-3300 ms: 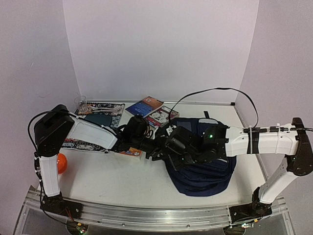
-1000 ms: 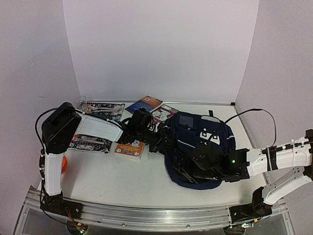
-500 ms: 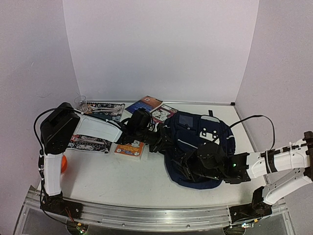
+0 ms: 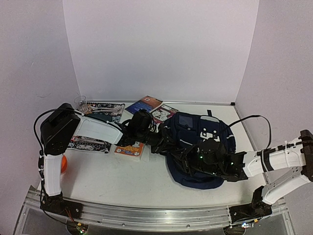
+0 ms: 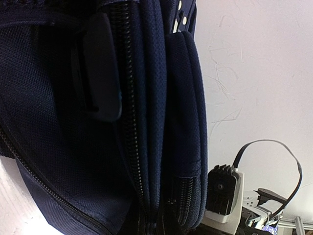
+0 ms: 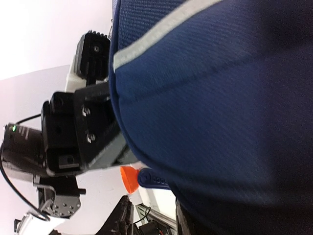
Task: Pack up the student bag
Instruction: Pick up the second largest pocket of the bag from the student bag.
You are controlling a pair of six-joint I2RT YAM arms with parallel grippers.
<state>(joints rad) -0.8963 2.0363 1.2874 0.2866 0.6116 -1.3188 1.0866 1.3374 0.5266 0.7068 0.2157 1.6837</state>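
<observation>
Left pincer point(image 4: 165, 143) at woven navy student bag point(image 4: 182, 131).

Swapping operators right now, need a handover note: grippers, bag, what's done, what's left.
Left gripper: at the student bag's left edge, fingers hidden.
Right gripper: over the bag's near side, fingers unclear.
Bag lies flat, right of centre. Orange book, blue book and illustrated book lie on the table outside it.
Done: nothing visibly packed.
Left: probably get the books in.
</observation>
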